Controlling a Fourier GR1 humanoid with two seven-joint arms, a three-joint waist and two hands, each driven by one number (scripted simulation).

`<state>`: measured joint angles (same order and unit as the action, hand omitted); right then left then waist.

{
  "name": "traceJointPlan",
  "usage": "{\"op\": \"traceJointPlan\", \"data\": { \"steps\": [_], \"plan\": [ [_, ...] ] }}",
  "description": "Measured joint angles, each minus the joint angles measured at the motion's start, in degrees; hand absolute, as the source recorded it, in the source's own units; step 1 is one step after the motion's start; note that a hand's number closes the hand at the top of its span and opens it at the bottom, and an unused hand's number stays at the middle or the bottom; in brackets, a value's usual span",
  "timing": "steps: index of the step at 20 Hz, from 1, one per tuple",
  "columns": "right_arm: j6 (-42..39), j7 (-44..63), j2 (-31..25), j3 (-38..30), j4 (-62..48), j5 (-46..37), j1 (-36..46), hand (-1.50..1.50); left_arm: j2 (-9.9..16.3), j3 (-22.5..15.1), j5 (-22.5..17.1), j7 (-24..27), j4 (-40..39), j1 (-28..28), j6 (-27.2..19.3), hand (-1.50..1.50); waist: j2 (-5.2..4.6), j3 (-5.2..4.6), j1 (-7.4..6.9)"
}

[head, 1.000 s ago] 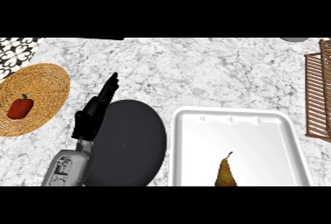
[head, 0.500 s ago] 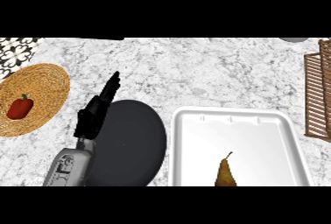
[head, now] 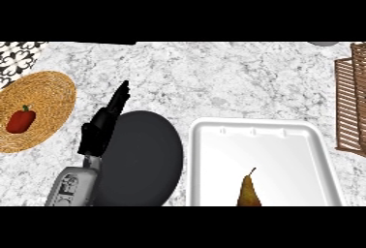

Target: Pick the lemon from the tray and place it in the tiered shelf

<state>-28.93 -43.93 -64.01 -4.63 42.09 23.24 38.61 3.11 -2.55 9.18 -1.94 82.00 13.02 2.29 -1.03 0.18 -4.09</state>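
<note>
White plastic tray (head: 214,160), rectangular, on the marble counter (head: 229,77); it holds one brown pear (head: 248,192) at its near edge and nothing else that shows. No lemon is visible on the tray or anywhere else.

Dark round plate (head: 139,157), just left of the tray.

Woven mat (head: 43,97), far left, bearing a red bell pepper (head: 20,120).

Wooden tiered shelf (head: 350,101), partly cut off at the right edge, well apart from the hand.

Left hand (head: 106,123), resting at the plate's left rim, fingers straight and together, holding nothing. Right hand not in view.

Risk, as a judgement: with no lemon to be seen, the pear may be taken for it and shelved in error.
</note>
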Motion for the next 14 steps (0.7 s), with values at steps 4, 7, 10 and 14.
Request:
{"op": "traceJointPlan", "data": {
  "steps": [4,7,10,14],
  "plan": [
    [6.35,-2.39,0.09,2.03,-5.47,-7.02,3.21,-1.5,-0.39,-0.22,0.28,1.29,-0.84,-0.28,-0.27,0.0,-0.3,0.0,-0.15],
    [8.02,-3.87,0.43,2.94,-10.52,-10.25,5.48,-1.5,-0.52,-0.39,0.53,1.61,-0.67,-0.81,-0.49,0.0,-0.33,0.03,-0.14],
    [7.91,-4.12,1.01,3.23,-14.29,-11.6,8.04,-1.5,-0.24,0.25,0.14,1.36,-1.64,0.6,-0.16,0.0,-0.4,0.05,0.08],
    [5.23,-2.38,1.2,3.0,-18.01,-11.42,10.7,-1.5,-0.53,-0.11,0.32,0.65,-0.45,0.14,-0.42,0.0,-0.32,0.09,-0.02]
  ]
}}
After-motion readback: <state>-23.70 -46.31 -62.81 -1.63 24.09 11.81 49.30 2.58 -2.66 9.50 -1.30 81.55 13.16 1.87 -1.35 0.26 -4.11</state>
